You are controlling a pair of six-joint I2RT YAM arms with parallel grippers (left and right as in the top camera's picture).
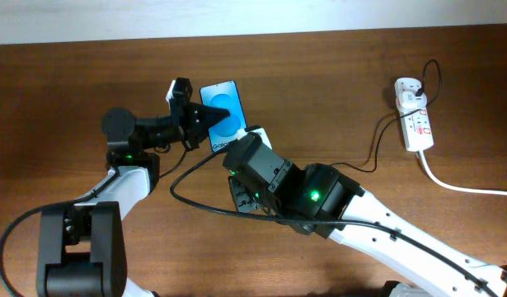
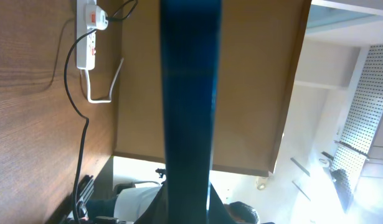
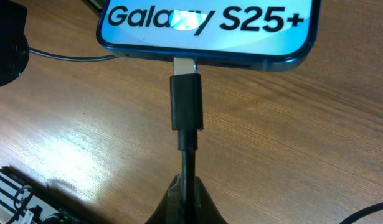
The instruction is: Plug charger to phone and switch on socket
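Our right gripper (image 3: pixel 186 200) is pinched on the charger (image 3: pixel 186 102) just behind its plug, which sits at the port of the phone (image 3: pixel 207 25) with bare metal showing. The left gripper (image 1: pixel 205 120) clamps the phone near the middle of the table (image 1: pixel 335 74). We should push straight along the cable, with no sideways lean, until the plug seats.

We log left arm (image 1: pixel 129 186): boxy black base, rounded white link, round black joint housing, green light (image 1: pixel 129 157) at elbow. On it, left gripper (image 1: pixel 208 120): black, tapering to wedge. We log right arm (image 1: pixel 401 227): long white link, thin black cable (image 1: pixel 393 237) along it, bulky black joint housings, green light on one. Of right gripper (image 3: pixel 184 199) we see only dark, narrow wedge-shaped fingertips at frame bottom; finish unclear.
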